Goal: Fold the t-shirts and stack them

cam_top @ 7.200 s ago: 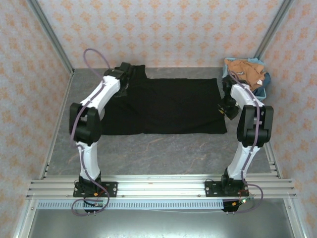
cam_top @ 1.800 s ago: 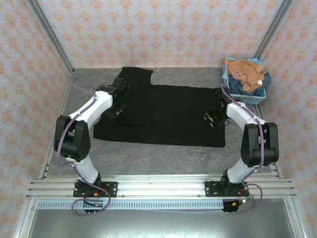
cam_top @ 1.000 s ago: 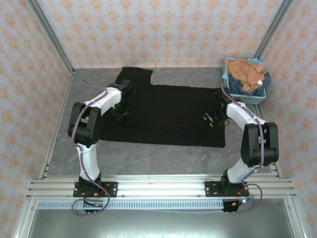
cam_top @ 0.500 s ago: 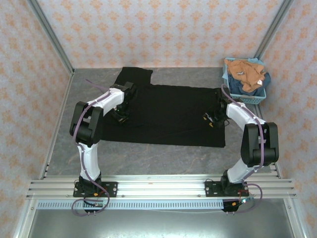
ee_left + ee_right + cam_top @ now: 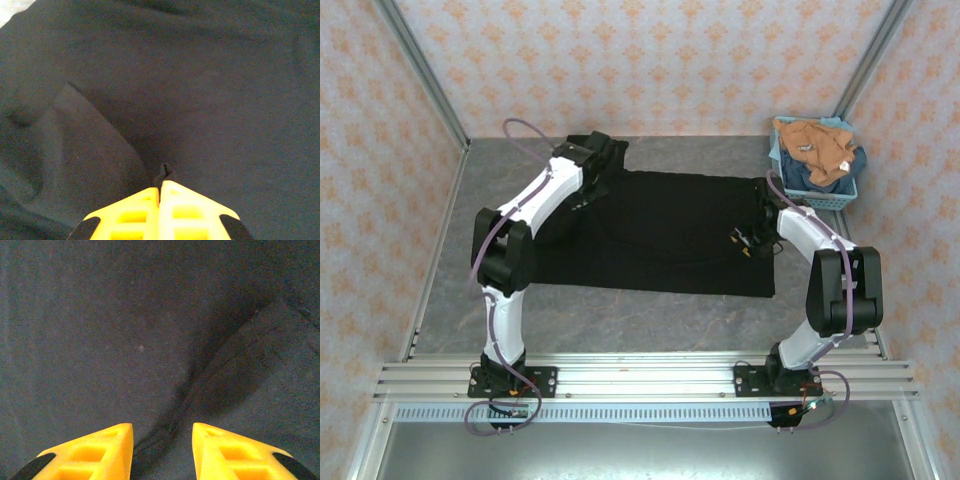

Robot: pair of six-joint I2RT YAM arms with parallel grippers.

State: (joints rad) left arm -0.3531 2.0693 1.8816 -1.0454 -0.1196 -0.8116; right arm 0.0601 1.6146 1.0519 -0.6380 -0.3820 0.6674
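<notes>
The top view is bright and sharp under even, diffuse overhead light, with soft shadows on the grey desk (image 5: 650, 315) and no glare. The black t-shirt (image 5: 670, 230) swallows detail there. Ahead of the left tool (image 5: 160, 184) the picture is dim and slightly soft, its yellow fingers (image 5: 142, 210) blurred, with 1 washed-out pale corner far to its left. Ahead of the right tool (image 5: 162, 426) the weave is crisper, and a dark shadow lines the crease.

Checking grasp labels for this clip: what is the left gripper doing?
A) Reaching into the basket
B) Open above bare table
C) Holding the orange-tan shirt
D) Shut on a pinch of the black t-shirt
D: in the left wrist view, the left gripper has its fingers pressed together, with a small fold of the black t-shirt nipped at the tips.
</notes>
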